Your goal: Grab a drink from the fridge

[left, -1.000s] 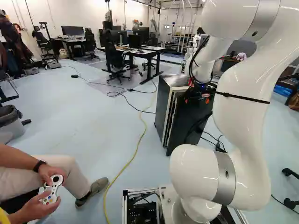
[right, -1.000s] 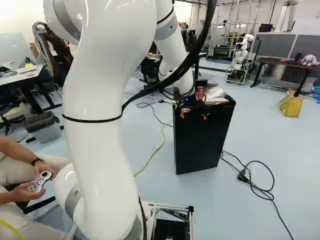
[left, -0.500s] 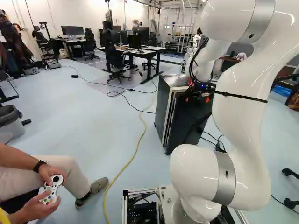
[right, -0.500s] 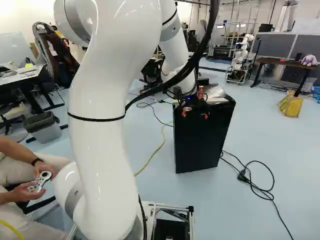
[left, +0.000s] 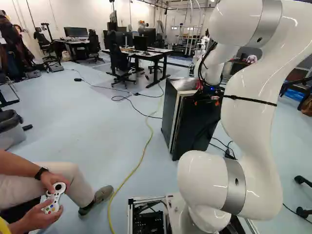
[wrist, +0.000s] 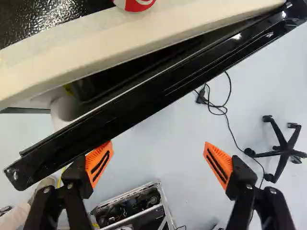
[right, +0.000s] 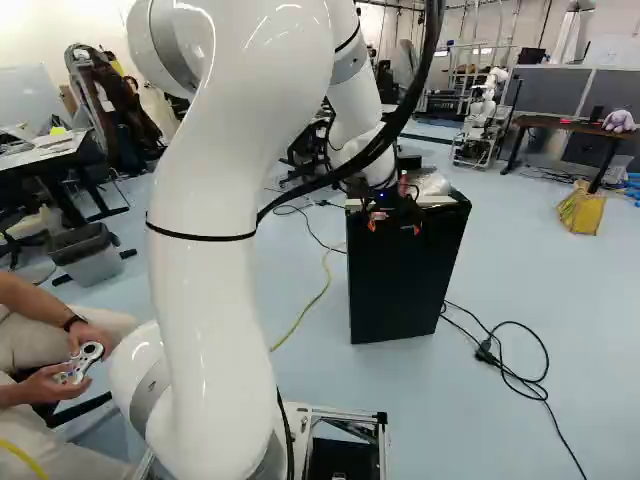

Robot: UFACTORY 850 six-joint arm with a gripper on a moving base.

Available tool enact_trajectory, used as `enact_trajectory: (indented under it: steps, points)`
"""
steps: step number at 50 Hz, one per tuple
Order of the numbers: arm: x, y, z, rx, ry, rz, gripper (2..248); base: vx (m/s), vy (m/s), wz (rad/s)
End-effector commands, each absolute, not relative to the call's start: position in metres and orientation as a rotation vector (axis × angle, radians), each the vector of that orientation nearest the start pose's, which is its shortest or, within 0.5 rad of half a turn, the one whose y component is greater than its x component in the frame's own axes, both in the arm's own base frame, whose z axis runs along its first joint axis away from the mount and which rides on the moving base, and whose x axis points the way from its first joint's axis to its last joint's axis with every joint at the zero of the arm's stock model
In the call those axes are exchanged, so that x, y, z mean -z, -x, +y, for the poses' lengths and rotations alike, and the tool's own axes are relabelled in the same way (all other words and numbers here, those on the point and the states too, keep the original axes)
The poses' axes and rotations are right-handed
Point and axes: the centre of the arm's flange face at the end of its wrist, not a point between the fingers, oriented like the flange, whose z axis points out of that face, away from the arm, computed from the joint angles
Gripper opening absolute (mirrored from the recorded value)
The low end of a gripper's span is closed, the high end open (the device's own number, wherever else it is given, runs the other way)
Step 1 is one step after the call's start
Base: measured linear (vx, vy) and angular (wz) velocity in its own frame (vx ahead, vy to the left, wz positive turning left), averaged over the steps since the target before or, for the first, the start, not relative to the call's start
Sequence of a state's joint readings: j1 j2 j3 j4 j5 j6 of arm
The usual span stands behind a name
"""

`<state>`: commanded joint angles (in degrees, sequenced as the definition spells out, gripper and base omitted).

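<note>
The gripper (left: 206, 103) is at the top of the black fridge door (left: 197, 129), on the near side of the fridge (right: 405, 285). In the wrist view the gripper (wrist: 159, 152) stands open, its orange-padded fingers wide apart with nothing between them. Ahead of them runs the door's top edge (wrist: 144, 98), slightly ajar, with a dark wedge-shaped gap behind it. A pale round thing shows low in the gap, too hidden to name. Beyond, a red and white can (wrist: 135, 4) is on the fridge top (wrist: 96, 45), only partly in view.
A seated person (left: 73, 183) with a game controller is at the left of the left base view. A yellow cable (left: 141, 158) and black cables (right: 510, 345) lie on the floor. Desks and chairs stand farther back, and another robot (right: 482, 115) is behind the fridge.
The fridge door has swung closer to the fridge body, narrowing the gap. My arm has shifted slightly with it, its upper part moving right in the right base view. The base has stayed put.
</note>
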<state>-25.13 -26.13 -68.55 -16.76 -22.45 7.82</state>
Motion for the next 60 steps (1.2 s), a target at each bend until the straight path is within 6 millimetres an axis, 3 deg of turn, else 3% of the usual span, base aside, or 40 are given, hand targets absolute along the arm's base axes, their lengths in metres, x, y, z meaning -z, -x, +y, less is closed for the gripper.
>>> enact_trajectory:
  steps: [60]
  points:
    - [-0.416, -0.571, -0.283, 0.580, 3.262, 0.546, 247, 0.000, 0.000, 0.000]
